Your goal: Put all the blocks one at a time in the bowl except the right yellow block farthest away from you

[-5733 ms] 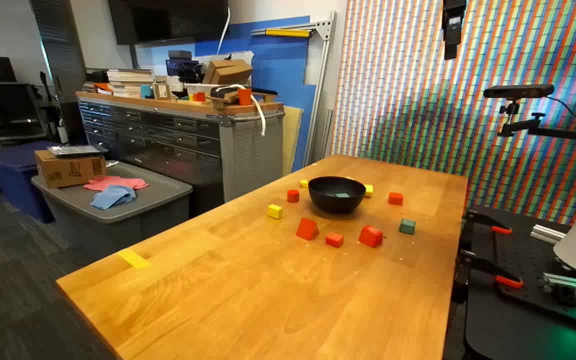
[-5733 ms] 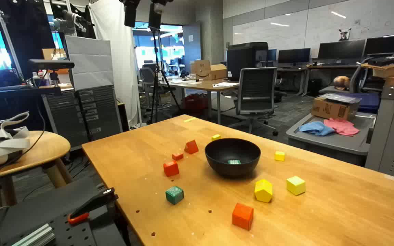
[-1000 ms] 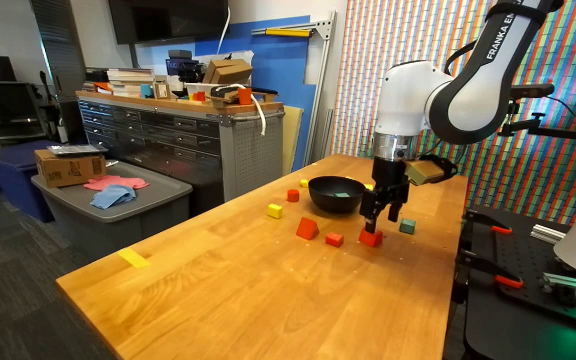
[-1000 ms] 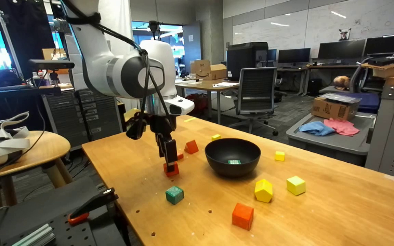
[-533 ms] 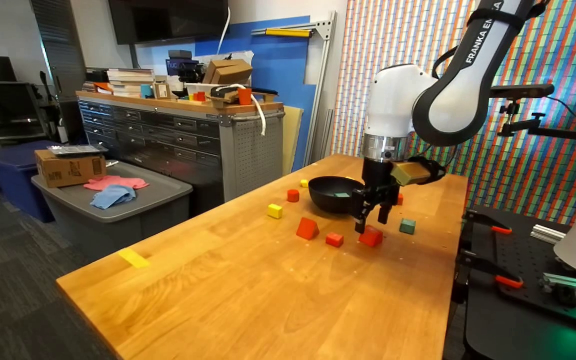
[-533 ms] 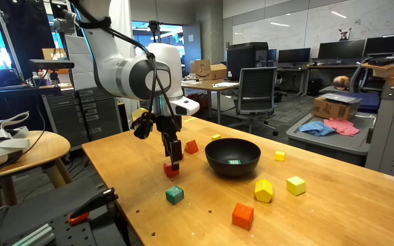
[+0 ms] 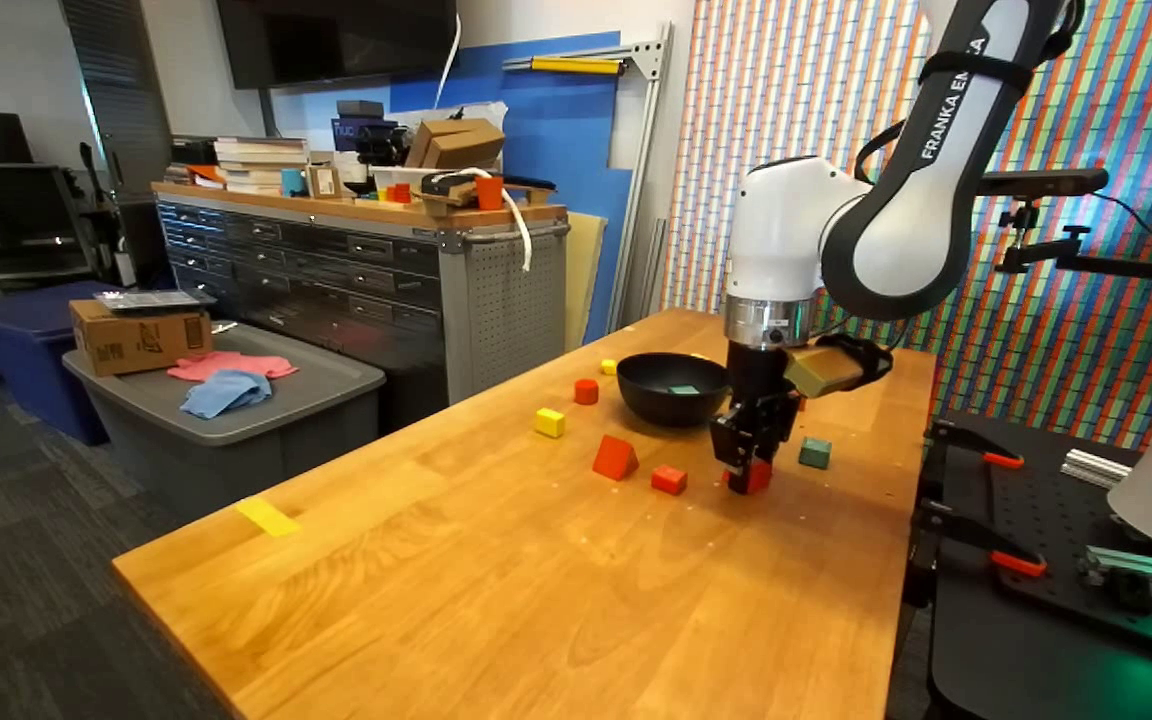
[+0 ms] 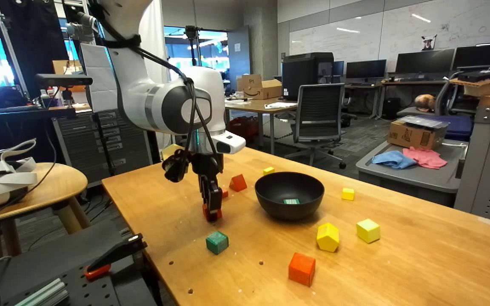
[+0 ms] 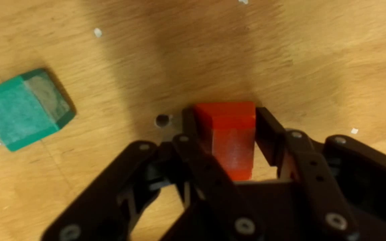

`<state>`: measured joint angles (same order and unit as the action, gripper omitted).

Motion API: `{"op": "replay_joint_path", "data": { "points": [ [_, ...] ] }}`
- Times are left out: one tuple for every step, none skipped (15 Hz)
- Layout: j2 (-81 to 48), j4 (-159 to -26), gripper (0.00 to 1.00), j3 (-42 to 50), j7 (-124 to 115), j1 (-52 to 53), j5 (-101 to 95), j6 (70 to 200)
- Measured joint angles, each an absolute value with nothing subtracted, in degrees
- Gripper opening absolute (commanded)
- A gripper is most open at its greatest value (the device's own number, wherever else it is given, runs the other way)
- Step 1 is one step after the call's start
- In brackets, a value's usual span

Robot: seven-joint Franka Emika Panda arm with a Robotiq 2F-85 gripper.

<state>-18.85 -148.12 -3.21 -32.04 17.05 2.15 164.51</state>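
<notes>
Jaws narrow, our gripper holds a red block between its fingers, one pressed to each side; as far as we can tell, it rests on the table, unlifted. It sits toward the table's robot-side long edge, with a green block near it, closer to that edge. We see the black bowl standing about midway between the long edges, apart from the gripper, with a green piece inside. We judge the step in hand to be picking up this red block, with much of the task left: other red blocks and yellow blocks lie around the bowl. Next, we need to lift straight up until the block clears the bowl's rim, carry it across and let go over the middle. Later, we would probably leave out the yellow block lying beyond the bowl near the opposite long edge.
</notes>
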Motion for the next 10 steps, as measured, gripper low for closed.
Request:
{"op": "replay_joint_path", "data": {
  "points": [
    [-18.6, -148.2, 0.21, -2.8, -32.1, 17.8, 1.7, 164.5],
    [-18.0, -148.5, 0.21, -2.3, -32.2, 18.7, 1.1, 164.4],
    [-16.9, -148.8, 0.21, -1.5, -32.6, 19.7, 0.0, 163.8],
    [-15.2, -149.2, 0.21, -0.4, -33.4, 20.8, -1.7, 162.8],
    [-13.0, -149.5, 0.21, 1.1, -34.8, 21.8, -4.2, 161.5],
    [-10.5, -149.7, 0.21, 2.6, -36.6, 22.3, -7.3, 159.8],
    [-7.8, -149.6, 0.21, 3.8, -38.2, 22.1, -10.5, 157.7],
    [-5.2, -149.4, 0.21, 4.5, -39.2, 21.1, -13.1, 155.5],
    [-2.9, -148.8, 0.21, 4.5, -39.1, 19.3, -14.2, 153.3],
    [-1.1, -148.0, 0.21, 4.3, -38.4, 17.3, -14.4, 151.4]
  ]
}}
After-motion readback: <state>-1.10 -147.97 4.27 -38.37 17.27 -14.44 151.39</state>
